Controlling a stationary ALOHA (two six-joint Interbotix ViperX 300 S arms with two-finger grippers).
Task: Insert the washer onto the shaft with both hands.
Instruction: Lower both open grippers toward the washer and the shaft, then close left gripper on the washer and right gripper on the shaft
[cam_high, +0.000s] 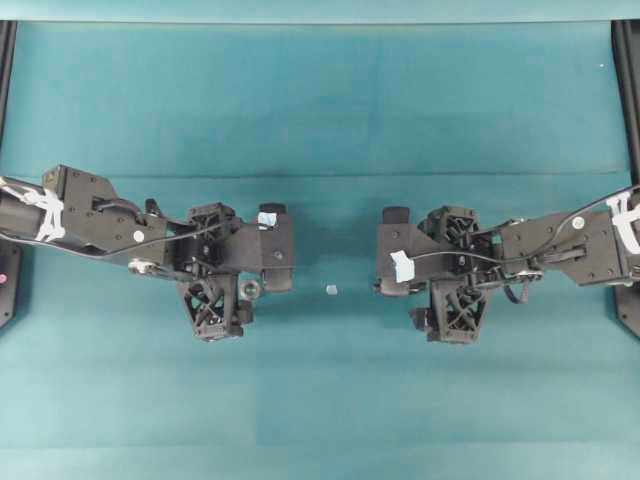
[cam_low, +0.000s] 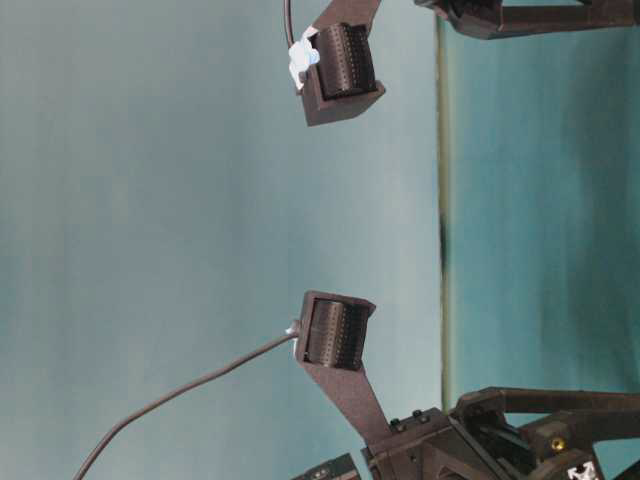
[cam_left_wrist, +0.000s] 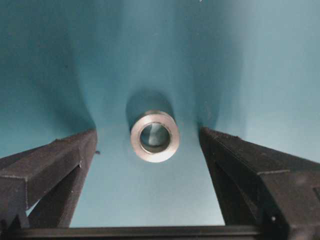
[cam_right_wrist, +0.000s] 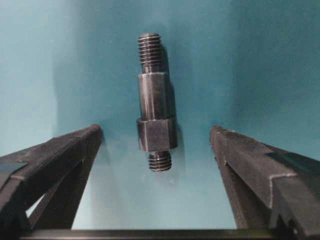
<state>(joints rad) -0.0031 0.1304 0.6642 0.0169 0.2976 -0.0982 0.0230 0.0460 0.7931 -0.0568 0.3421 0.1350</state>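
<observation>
Teal counter (cam_high: 320, 100) fills the overhead frame. Tiny pale whitish square bit (cam_high: 331, 290) lies on it at centre frame. Black rails (cam_high: 628, 90) run along the left and right edges, upper corners.

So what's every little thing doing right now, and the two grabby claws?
Small silvery-grey metal ring washer: lying flat on the teal cloth, between the open fingers, untouched.
Dark grey stepped metal shaft with threaded ends: lying on its side on the cloth, not held.
Tiny pale square bit: loose on the cloth between the arms.
Left black gripper: open, empty.
Right black gripper: open, empty.
</observation>
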